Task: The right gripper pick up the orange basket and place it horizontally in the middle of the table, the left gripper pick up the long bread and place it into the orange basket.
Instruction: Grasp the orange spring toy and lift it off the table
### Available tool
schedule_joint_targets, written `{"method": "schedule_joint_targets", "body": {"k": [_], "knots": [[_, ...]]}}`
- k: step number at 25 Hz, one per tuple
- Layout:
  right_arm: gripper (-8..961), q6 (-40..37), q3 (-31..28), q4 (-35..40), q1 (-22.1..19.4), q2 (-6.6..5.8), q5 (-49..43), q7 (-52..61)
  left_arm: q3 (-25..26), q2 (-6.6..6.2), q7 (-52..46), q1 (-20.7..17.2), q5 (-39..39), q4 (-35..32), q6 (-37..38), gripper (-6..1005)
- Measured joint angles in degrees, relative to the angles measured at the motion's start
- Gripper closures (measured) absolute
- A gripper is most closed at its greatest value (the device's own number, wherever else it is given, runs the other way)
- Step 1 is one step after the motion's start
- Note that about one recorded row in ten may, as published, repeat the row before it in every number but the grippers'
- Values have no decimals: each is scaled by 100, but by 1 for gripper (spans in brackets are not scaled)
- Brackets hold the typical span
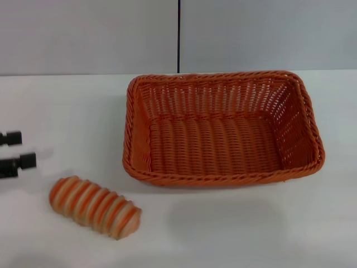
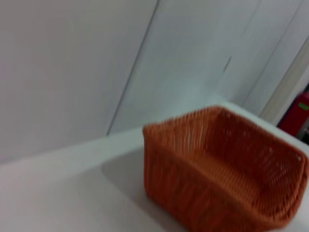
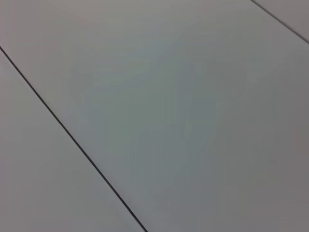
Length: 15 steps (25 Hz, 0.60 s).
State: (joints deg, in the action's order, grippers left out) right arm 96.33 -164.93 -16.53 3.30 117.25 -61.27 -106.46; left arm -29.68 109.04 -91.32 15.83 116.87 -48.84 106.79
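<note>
**One basket, one bread, left gripper at the table's edge**

One basket (image 1: 223, 128) sits on the table (image 1: 240, 229), long side across the head view, about mid-table and slightly toward the right. It stands flat on its base, open side up, with nothing inside. One bread (image 1: 95, 207) lies on the table nearer the robot and to the left of the basket, apart from it, angled diagonally.

Bare tabletop runs all along the near side of the basket and around the bread; a strip of table also shows behind the basket, up to the wall.

The left gripper (image 1: 12, 151) enters at the left edge of the head view, just above and left of the bread, not touching it. Its two black fingers (image 1: 22, 161) are spread with a gap between them, holding nothing. The left wrist view shows the basket (image 2: 222, 169) from one end. The right gripper is out of sight.
</note>
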Motion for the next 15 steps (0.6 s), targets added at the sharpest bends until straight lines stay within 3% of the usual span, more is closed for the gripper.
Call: {"method": "schedule_joint_targets", "body": {"k": [15], "knots": [[495,30,60,1,99,-2,-54,5,-28,374,80,39,913,22,-558,236]]}}
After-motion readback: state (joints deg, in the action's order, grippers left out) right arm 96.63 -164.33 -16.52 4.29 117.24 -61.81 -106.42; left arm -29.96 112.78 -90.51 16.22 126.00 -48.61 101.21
